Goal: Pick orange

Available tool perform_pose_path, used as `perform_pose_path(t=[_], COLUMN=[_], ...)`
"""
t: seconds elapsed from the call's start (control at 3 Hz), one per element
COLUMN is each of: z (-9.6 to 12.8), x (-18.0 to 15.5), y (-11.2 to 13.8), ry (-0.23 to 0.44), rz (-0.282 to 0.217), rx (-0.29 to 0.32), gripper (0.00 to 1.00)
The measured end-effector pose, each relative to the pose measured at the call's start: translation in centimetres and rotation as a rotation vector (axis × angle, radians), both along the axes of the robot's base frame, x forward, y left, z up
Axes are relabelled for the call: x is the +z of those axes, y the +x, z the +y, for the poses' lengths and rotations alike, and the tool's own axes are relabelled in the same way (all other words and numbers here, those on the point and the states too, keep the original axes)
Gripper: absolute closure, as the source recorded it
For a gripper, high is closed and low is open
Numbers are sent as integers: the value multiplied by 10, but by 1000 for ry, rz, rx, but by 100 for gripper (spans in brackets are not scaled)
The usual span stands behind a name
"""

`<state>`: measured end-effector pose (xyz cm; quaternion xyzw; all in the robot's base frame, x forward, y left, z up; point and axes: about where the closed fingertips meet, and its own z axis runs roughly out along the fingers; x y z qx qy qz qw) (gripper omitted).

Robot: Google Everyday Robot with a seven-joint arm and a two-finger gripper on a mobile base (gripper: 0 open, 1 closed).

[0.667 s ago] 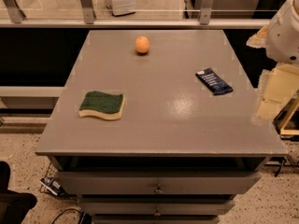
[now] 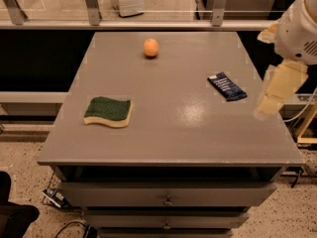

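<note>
Gripper (image 2: pixel 267 103) hangs at the frame's right edge, fully open, well apart from the orange (image 2: pixel 151 47) at upper centre of the table (image 2: pixel 168 138) — best carry it high over the packet (image 2: pixel 227 86), then descend straight onto the fruit.

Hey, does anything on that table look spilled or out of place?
Nothing stands out. The orange, sponge and blue packet lie apart on the table, nothing spilled. The gripper hangs at its right edge.

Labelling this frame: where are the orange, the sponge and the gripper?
orange (image 2: pixel 151 47), camera view, middle of skin.
sponge (image 2: pixel 108 108), camera view, green top face.
gripper (image 2: pixel 266 107), camera view, tip, by right edge of table (image 2: pixel 188 143).
</note>
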<state>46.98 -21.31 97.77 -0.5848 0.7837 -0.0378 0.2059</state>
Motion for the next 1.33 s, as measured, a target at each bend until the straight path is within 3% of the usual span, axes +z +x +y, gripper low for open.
perform_pose_path(t=[0.67, 1.33], z=[20, 60], x=[-31, -34], y=[93, 174], ry=[299, 726], rz=[-137, -289], rx=[-144, -216], gripper=[0, 0])
